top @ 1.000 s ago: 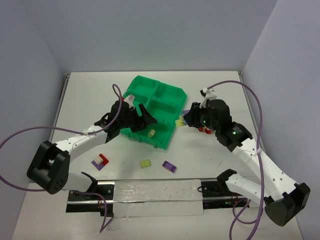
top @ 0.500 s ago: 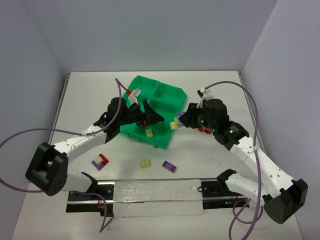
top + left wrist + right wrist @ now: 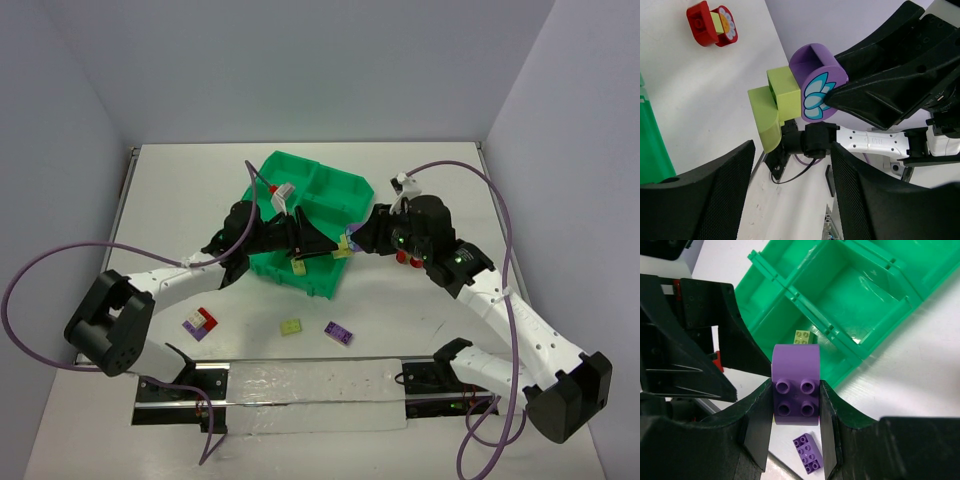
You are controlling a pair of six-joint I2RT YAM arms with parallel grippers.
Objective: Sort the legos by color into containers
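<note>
On the near part of the table lie three loose legos: a red and purple pair (image 3: 200, 322) at the left, a yellow brick (image 3: 291, 326) and a small purple brick (image 3: 337, 333). Farther, in the middle, the right gripper (image 3: 796, 390) pinches a rounded purple brick (image 3: 796, 365) above the table, just beside the near right side of the green tray (image 3: 850, 300). A yellow-green piece (image 3: 785, 92) is stuck on it; perhaps it is two pieces, the view is not clear. The left gripper (image 3: 792, 155) faces it with jaws spread, touching nothing.

I judge the step is to separate the two colors. The left jaws should take only the yellow-green part, close firmly, then pull straight off while the right one holds. One yellow-green brick (image 3: 801, 336) lies in a near compartment, probably the right place for it.
</note>
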